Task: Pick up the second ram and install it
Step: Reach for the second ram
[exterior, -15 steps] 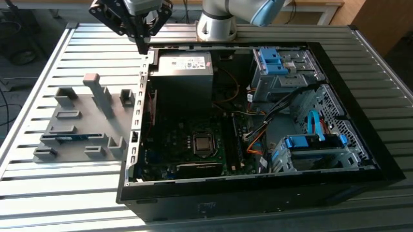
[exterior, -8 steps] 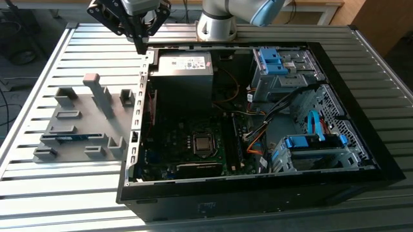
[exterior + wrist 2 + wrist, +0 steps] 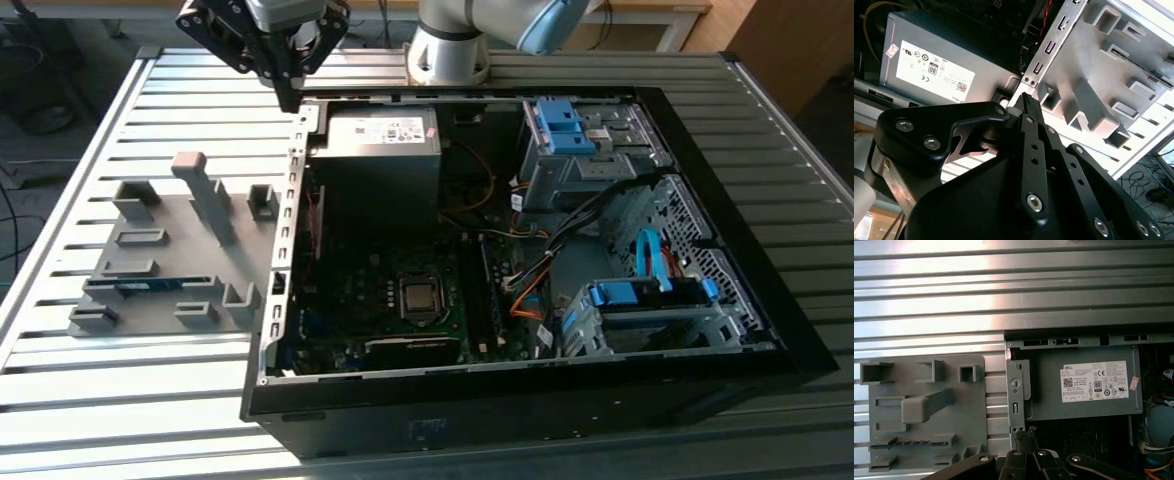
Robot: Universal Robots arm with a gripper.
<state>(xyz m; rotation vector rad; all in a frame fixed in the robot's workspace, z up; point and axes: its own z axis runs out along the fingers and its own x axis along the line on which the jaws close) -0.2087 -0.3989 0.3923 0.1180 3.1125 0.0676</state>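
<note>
Gripper (image 3: 288, 102) clenched, empty, over case (image 3: 534, 385) rim beside power supply (image 3: 383, 150); second ram (image 3: 144, 285) in grey holder (image 3: 167, 262), well apart.

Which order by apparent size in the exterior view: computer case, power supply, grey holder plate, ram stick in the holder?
1. computer case
2. grey holder plate
3. power supply, clearly smaller than the plate
4. second ram, a thin strip in the holder plate

A workshop: ribbed metal bench (image 3: 107, 380), opened computer case (image 3: 534, 390), tangled cables (image 3: 1149, 185).
</note>
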